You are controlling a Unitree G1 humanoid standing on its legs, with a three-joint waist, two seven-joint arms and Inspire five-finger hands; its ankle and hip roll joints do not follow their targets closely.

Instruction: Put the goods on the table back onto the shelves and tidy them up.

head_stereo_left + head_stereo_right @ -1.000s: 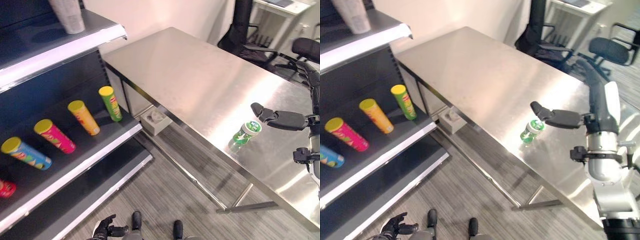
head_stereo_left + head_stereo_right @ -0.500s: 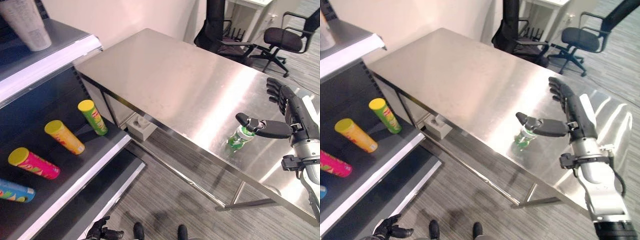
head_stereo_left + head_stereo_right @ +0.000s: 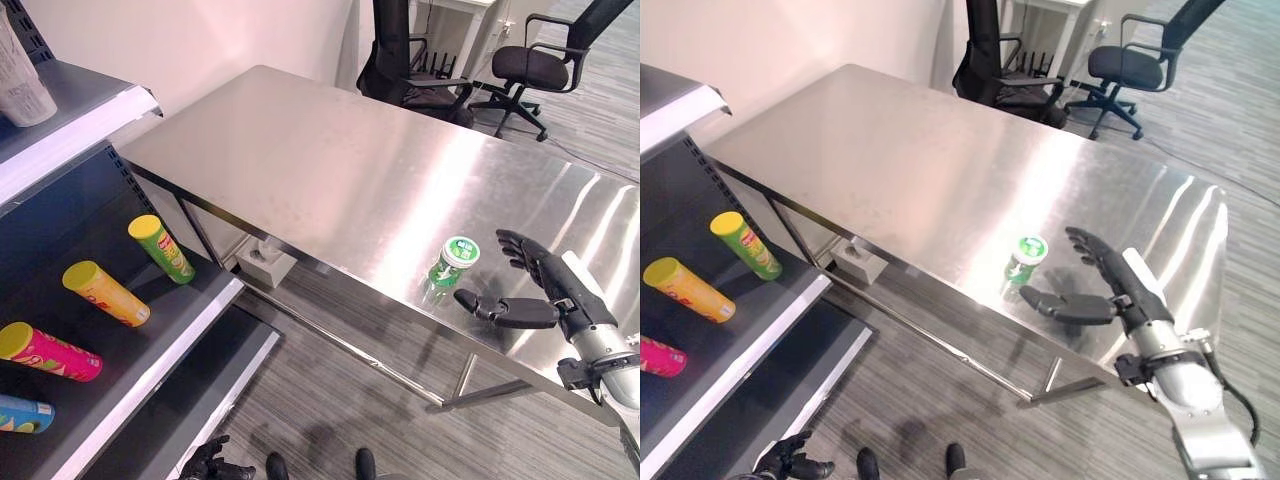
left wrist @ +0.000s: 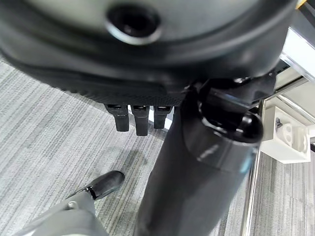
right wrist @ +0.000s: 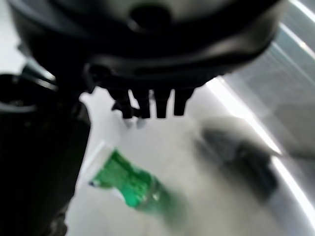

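We see the right hand (image 3: pixel 545 295), fingers spread wide, beside the upright green white-lidded bottle (image 3: pixel 451 262) near the steel table's (image 3: pixel 330 170) front edge.

- Broad white glare is spread across the steel table (image 3: pixel 330 150) under bright, even lighting.
- Soft shadows are cast beneath it.
- The green bottle (image 5: pixel 135 187) is rendered blurred in the right wrist view.
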